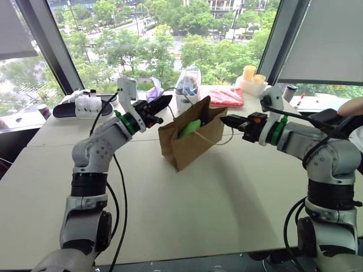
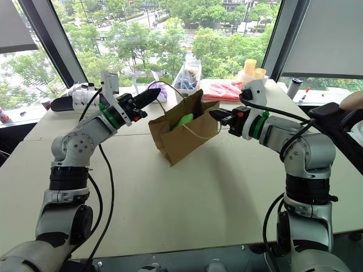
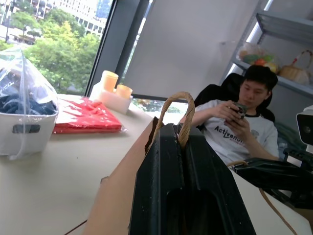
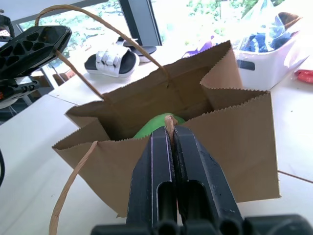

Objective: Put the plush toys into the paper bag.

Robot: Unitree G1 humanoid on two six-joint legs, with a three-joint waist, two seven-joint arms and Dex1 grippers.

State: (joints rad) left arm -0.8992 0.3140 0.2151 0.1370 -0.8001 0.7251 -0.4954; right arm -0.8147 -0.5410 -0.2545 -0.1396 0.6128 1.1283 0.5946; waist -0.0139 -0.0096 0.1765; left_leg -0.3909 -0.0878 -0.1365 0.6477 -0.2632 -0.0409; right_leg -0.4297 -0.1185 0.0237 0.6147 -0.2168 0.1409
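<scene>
The brown paper bag [image 1: 187, 144] stands open mid-table. A fuzzy lime green plush toy [image 1: 190, 127] lies inside it, also seen over the near rim as the green plush toy [image 4: 155, 125]. My left gripper [image 1: 168, 100] is shut on one tan loop handle [image 3: 179, 104] at the bag's left side, held above the rim. From the right, my right gripper [image 1: 223, 119] is shut on the other handle [image 4: 169, 121] at the rim. The two handles are drawn apart, which keeps the bag's mouth open.
Behind the bag stands a white tub [image 1: 184, 102] with a clear plastic bag. A purple pouch [image 1: 153, 92], a red packet [image 1: 227, 97], yellow cups [image 1: 250, 75] and a white sandal [image 1: 85, 105] lie along the window side. A person [image 3: 234, 127] sits to the right.
</scene>
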